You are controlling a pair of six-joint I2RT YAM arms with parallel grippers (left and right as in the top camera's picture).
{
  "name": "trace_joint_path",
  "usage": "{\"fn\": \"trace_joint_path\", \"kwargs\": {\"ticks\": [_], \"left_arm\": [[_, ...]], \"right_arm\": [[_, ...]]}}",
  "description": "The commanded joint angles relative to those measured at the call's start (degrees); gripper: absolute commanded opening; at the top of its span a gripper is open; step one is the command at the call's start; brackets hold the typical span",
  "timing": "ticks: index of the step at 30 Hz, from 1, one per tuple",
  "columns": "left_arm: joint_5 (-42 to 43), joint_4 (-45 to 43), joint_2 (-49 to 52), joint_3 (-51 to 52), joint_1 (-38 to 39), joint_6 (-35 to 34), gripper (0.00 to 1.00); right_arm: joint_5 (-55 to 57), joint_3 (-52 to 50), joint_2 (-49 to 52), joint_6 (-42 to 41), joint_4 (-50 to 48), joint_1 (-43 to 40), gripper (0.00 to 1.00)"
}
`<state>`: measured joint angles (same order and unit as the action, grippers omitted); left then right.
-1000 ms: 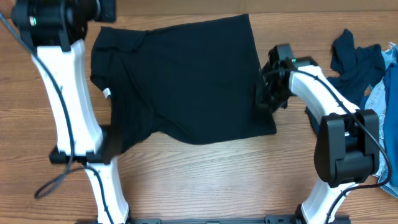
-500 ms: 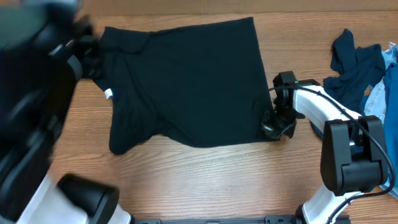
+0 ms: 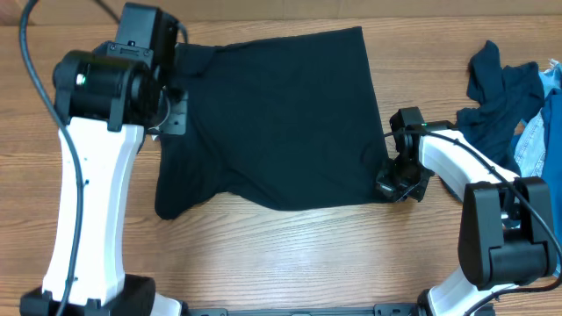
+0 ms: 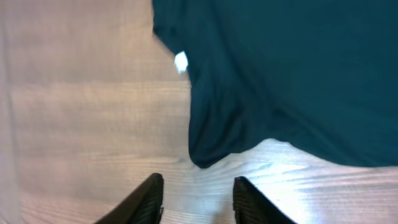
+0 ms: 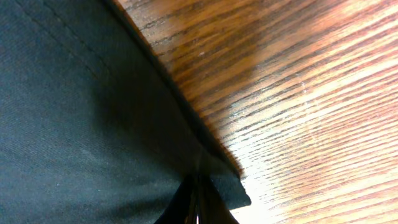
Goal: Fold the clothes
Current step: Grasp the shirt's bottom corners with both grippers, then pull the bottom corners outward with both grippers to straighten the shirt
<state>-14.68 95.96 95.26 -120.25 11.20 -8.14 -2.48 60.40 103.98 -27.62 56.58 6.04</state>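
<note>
Tabletop (image 3: 290, 254): brown wood grain, glossy.
T-shirt (image 3: 272, 114): near-black, spread out.
Left claw (image 4: 198, 200): apart, empty, over wood.
Right claw (image 5: 198, 186): clamped on T-shirt corner.

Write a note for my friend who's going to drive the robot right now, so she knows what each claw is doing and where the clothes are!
Left gripper: open, holding nothing, above the table beside the T-shirt, near its white tag.
Right gripper: shut on the T-shirt's lower right corner.
Clothes: T-shirt spread out mid-table; dark blue garment and denim heaped at the right edge, no gripper on them.
Done: T-shirt laid mostly flat, wrinkled at lower left.
Left: every fold, then probably the other two pieces.
</note>
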Motion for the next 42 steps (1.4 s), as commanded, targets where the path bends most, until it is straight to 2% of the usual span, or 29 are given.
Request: {"fn": "trace_joint_path", "kwargs": {"ticks": [1,3,7,10,15,17,19,21,22,26,29,31,34,40,42], "left_arm": [[8.0,-4.9,0.0,13.2,-9.6,-4.8,0.38],[17.6,-11.0,0.0,22.0,-16.2,-3.1,0.42],[27.5,-20.1,0.0,37.2,-22.7,0.5,0.38],[27.7,-29.1,0.0,47.2,-22.9,0.2,0.4],[27.8,-41.9,0.0,60.7,-22.8,-1.5,0.6],[27.9,-48.1,0.0,65.9,-22.9,-2.4,0.61],[28.2,-53.1,0.0,69.6,-22.9,-2.4,0.47],[27.4,-56.9,0.0,72.6,-22.9,-2.5,0.08],[25.4,-57.6,0.0,73.5,-22.9,-3.9,0.05],[12.7,-56.8,0.0,74.2,-25.4,-11.0,0.04],[12.9,-56.8,0.0,73.6,-31.9,-11.6,0.04],[17.1,-56.8,0.0,72.0,-37.0,-9.2,0.04],[18.8,-54.7,-0.1,68.8,-41.4,-6.9,0.04],[21.4,-49.1,-0.1,61.5,-43.8,-4.0,0.05],[21.9,-48.6,-0.1,60.9,-43.8,-3.5,0.06]], "right_arm": [[1.3,-0.3,-1.6,1.3,-0.7,-0.3,0.04],[1.3,-0.3,-1.6,1.5,-0.7,-0.3,0.04],[1.3,-0.3,-1.6,1.5,-0.7,-0.3,0.04],[0.9,-0.3,-1.6,1.5,-0.5,-0.3,0.04],[0.9,-0.3,-1.6,1.5,-0.5,-0.3,0.04],[0.5,-0.3,-1.6,1.5,-0.5,-0.3,0.04],[0.1,-0.3,-1.6,1.5,-0.7,-0.3,0.04],[-0.2,-0.3,-1.6,1.5,-0.7,-0.3,0.04],[-0.2,-0.3,-1.6,1.5,-0.7,-0.3,0.04],[-0.2,-0.3,-1.6,1.5,-0.3,-0.3,0.04],[-0.2,-0.3,-1.6,1.5,-0.3,-0.3,0.04],[-0.2,-0.3,-1.6,1.5,-0.3,-0.3,0.04],[-0.2,-0.3,-1.6,1.5,-0.3,-0.3,0.04],[-1.1,-0.3,-1.6,1.5,-0.7,-0.3,0.04],[-8.3,-0.2,-1.6,8.1,-2.0,-0.2,0.04]]}}
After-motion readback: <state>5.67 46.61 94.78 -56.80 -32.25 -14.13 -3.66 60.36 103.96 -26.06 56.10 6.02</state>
